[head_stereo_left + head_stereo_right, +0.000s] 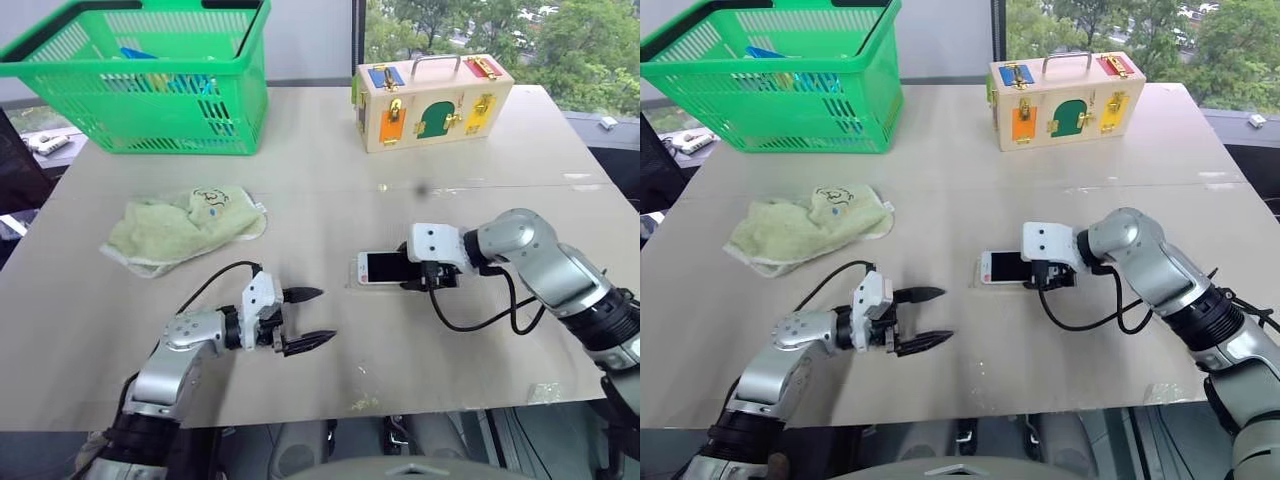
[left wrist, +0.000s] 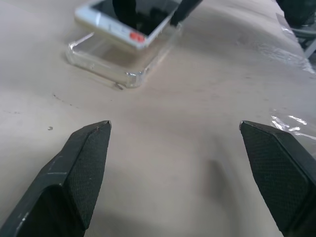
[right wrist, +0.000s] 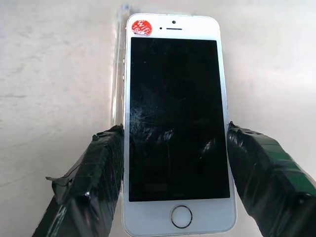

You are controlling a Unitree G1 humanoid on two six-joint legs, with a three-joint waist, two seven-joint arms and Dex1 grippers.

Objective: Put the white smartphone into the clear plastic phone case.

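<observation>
The white smartphone (image 3: 175, 118), black screen up with a red sticker at its far end, is held slanted over the clear plastic phone case (image 2: 106, 59) near the middle of the table. The phone is held up just above the case, with a gap under its sticker end. My right gripper (image 3: 174, 129) is shut on the phone, one taped finger (image 3: 98, 168) against each long edge. The case's rim (image 3: 117, 74) shows along one side of the phone. My left gripper (image 1: 328, 315) stands open over bare table, in front of and to the left of the case, holding nothing.
A green basket (image 1: 150, 80) stands at the back left, a wooden latch box (image 1: 432, 100) at the back right. A pale green cloth (image 1: 185, 225) lies left of centre. Small scraps (image 1: 365, 403) lie near the table's front edge.
</observation>
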